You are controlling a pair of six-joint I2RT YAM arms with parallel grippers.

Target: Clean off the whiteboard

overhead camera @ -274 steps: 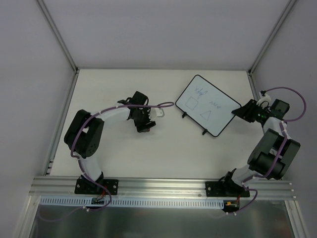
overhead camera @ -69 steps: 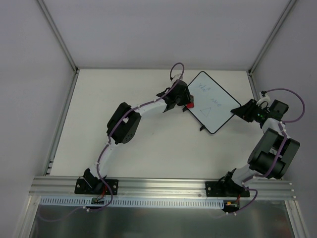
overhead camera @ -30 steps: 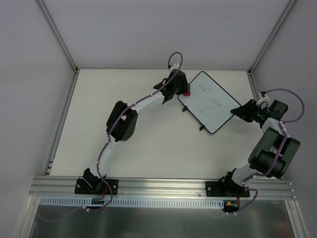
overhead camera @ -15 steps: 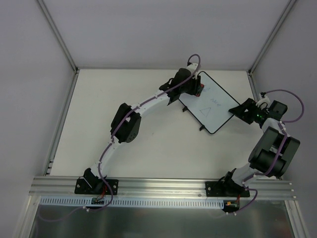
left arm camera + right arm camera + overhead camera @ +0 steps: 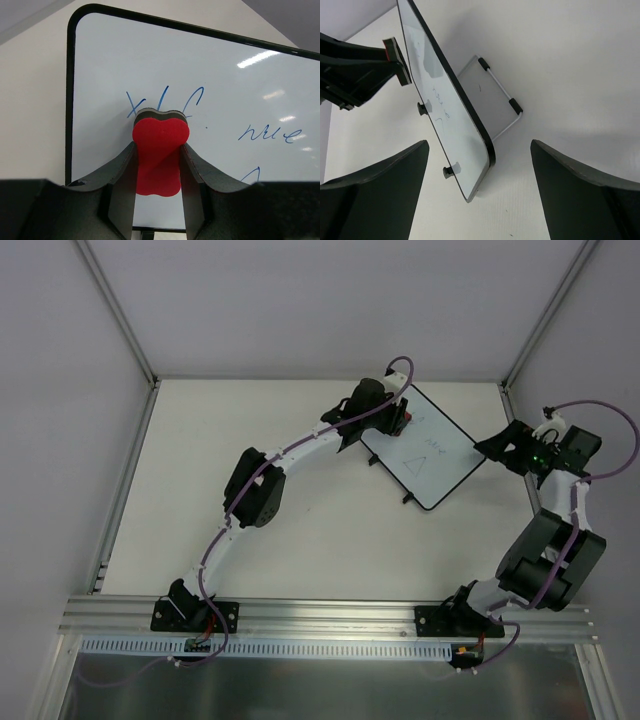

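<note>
The whiteboard (image 5: 425, 452) stands propped on a wire stand (image 5: 502, 107) at the far right of the table (image 5: 250, 440), with blue scribbles and a triangle yet to be wiped. The red eraser (image 5: 160, 150) is just off the upper-left scribble, pinched tight in the left gripper (image 5: 398, 420). Too hard a push could slide or tip the light board, since nothing braces it. The right gripper (image 5: 495, 447) hovers near its right corner, spread wide and holding nothing. The left arm reaches far out; the right is folded upright.
</note>
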